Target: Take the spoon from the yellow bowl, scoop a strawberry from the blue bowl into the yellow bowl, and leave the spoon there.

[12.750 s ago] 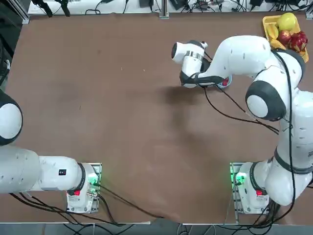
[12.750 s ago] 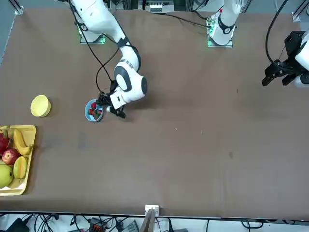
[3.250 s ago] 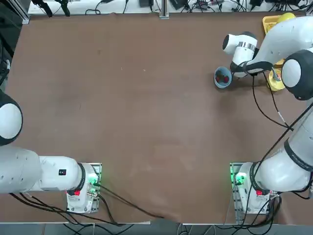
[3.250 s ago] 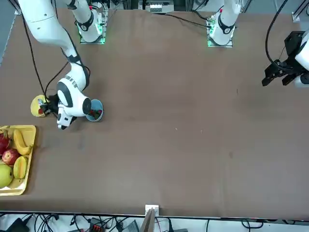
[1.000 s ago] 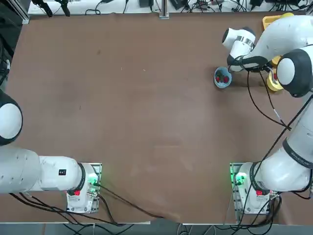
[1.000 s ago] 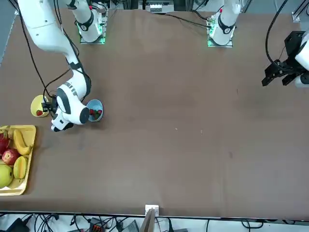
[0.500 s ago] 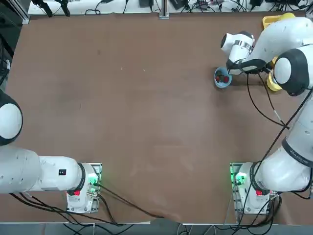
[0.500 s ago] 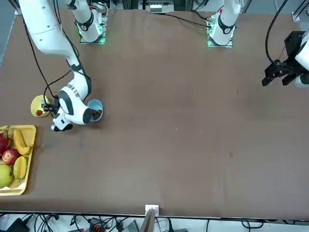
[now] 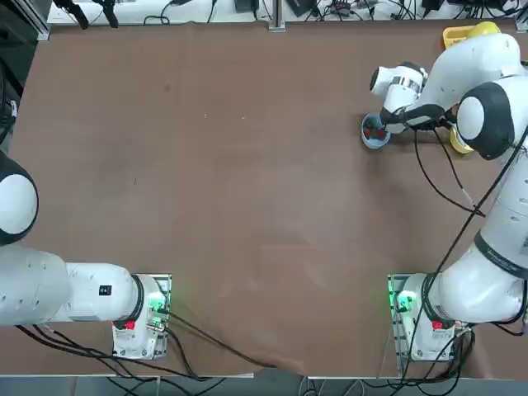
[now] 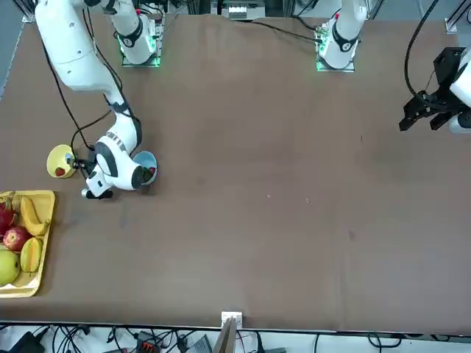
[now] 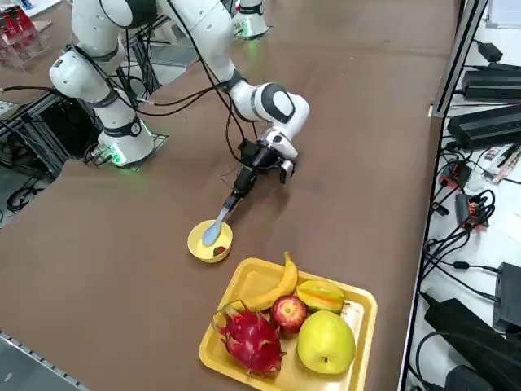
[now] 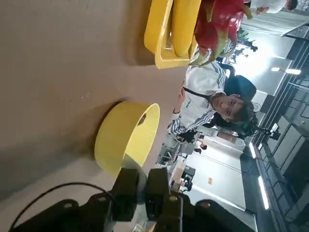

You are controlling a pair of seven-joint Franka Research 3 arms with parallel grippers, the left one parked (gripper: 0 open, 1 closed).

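The yellow bowl (image 11: 210,241) holds a strawberry (image 11: 216,252) and the spoon (image 11: 216,227) blade. To its right, the right gripper (image 11: 244,181) is clenched on the spoon handle, beside the blue bowl (image 10: 146,168). Recommended procedure: lower the spoon until it rests on the bowl, release, then withdraw without tipping the bowl.

right gripper (image 9: 386,118) probably over blue bowl (image 9: 371,137)

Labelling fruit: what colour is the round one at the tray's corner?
Yellow-green fruit, clearest in the right side view.
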